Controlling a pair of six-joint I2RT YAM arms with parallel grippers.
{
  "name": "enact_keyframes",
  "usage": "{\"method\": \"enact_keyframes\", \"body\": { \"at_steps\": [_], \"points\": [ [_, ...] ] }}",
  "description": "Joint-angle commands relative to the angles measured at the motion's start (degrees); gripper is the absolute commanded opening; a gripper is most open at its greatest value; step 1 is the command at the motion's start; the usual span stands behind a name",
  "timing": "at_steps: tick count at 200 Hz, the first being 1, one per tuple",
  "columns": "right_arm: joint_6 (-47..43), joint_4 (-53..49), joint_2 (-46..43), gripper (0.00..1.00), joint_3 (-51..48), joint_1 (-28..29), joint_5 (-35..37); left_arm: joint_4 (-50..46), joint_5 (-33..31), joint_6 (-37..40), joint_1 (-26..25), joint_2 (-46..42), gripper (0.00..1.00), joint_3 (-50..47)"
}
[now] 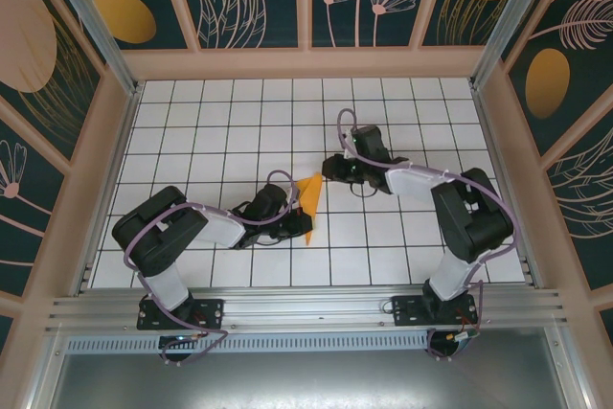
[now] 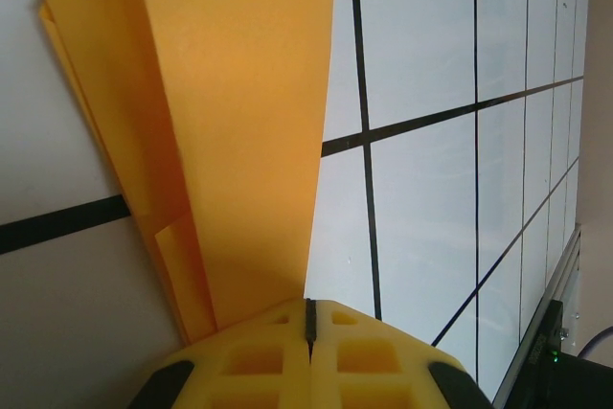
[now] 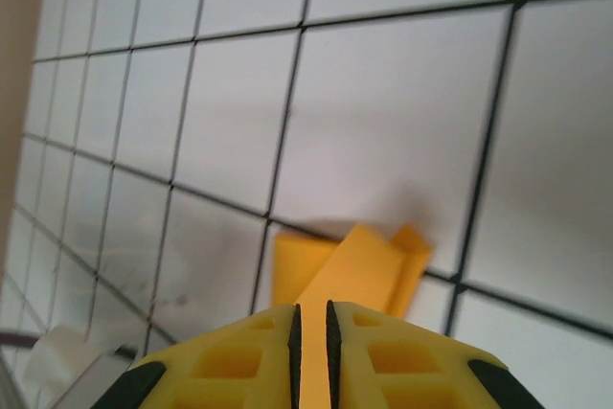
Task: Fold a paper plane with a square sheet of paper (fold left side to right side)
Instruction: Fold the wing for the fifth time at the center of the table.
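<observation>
The square sheet of paper [image 1: 308, 200] is bright orange and folded into a slim, pointed paper plane shape. It lies in the middle of the white grid table [image 1: 220, 122], held by my left gripper only. My left gripper [image 1: 294, 221] is shut at its near end; in the left wrist view the layered paper [image 2: 239, 122] rises from the seam of the closed left gripper [image 2: 308, 308]. My right gripper [image 1: 331, 170] is at the far tip. In the right wrist view a strip of paper [image 3: 356, 270] lies beyond the partly open jaws of the right gripper [image 3: 311, 318].
Wooden frame walls with patterned panels [image 1: 306, 59] enclose the table on three sides. An aluminium rail [image 1: 306, 308] with both arm bases runs along the near edge. Open tiles lie at the back left and front right.
</observation>
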Motion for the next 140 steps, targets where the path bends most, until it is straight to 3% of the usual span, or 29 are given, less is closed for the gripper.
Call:
{"method": "enact_keyframes", "body": {
  "at_steps": [1, 100, 140],
  "points": [
    [4.79, 4.07, 0.75, 0.17, -4.18, 2.50, -4.33, -8.11, -3.32, 1.73, -0.34, 0.96, 0.04, -1.27],
    [7.28, 6.27, 7.14, 0.16, -4.84, 6.00, -6.30, -8.97, -3.45, 2.08, -0.35, 1.01, 0.04, -0.52],
    [6.02, 2.30, 8.51, 0.17, -3.32, 6.23, -2.82, -8.83, -3.48, 1.95, -0.45, 0.85, 0.04, -0.68]
  ]
}}
